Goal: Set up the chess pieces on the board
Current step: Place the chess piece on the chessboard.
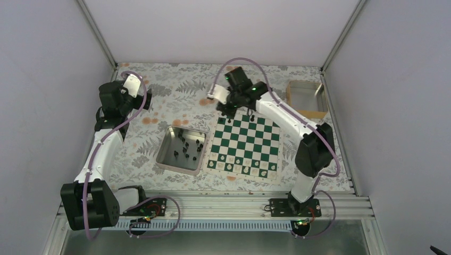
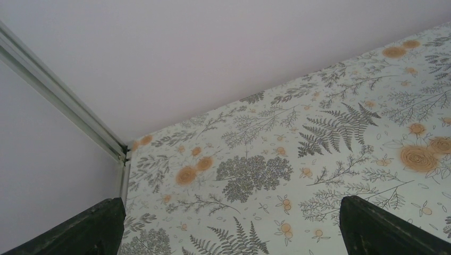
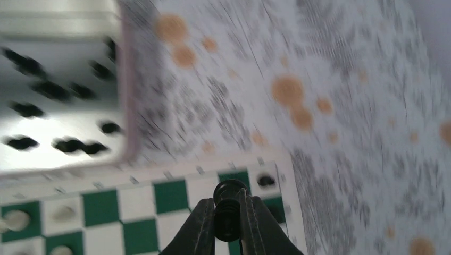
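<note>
Right tool [image 3: 227, 208] pinching black piece [image 3: 230, 191], over board [image 3: 170, 196] corner, tray [image 3: 58, 26] beside

The table [image 1: 175, 95], patterned with grey ferns and orange flowers, carries the green-and-white board [image 1: 245, 141], a metal tray [image 1: 162, 150] just left of it and a wooden box [image 1: 290, 98] at the far right.

Board [image 1: 245, 144]: flat, green/white checks, thin white border, slightly skewed on table. Black pieces [image 1: 186, 146]: most loose in metal tray [image 1: 177, 169], just left of board. One black piece [image 3: 227, 212] upright, pinched in right gripper [image 3: 227, 204] over board's far corner. Another [image 3: 264, 180] on corner sq.
</note>
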Controlling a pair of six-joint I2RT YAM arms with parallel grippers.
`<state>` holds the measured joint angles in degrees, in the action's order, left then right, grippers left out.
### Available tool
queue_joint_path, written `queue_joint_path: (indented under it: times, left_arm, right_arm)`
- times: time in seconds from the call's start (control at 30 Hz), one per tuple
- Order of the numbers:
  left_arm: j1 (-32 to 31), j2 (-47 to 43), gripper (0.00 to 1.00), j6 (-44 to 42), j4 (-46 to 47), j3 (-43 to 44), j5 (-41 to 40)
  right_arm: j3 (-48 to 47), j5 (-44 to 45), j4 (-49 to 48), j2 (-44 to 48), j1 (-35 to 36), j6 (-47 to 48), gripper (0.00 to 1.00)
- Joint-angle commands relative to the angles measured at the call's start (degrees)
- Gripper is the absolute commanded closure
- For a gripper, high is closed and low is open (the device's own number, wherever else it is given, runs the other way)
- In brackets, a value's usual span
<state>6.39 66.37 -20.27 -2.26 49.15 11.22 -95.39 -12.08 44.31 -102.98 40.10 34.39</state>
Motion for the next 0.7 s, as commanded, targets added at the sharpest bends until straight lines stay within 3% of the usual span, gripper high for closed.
queue_joint_path:
  times: [0.0,0.37,0.67]
  left_arm:
    - [0.37,0.05,0.0,-0.03,0.34,0.48,0.47]
    - [0.37,0.22,0.0,0.06,-0.2,0.35,1.52]
    - [0.37,0.3,0.0,-0.12,-0.2,-0.01,1.99]
  right_arm:
    - [8.09,0.43,-2.51,1.91,-7.51,-0.12,0.9]
    - [14.13,-1.71,-7.69,-1.92,-19.47,2.83,0.9]
    - [13.44,-1.56,-8.53,-6.07,-21.41,3.85,0.9]
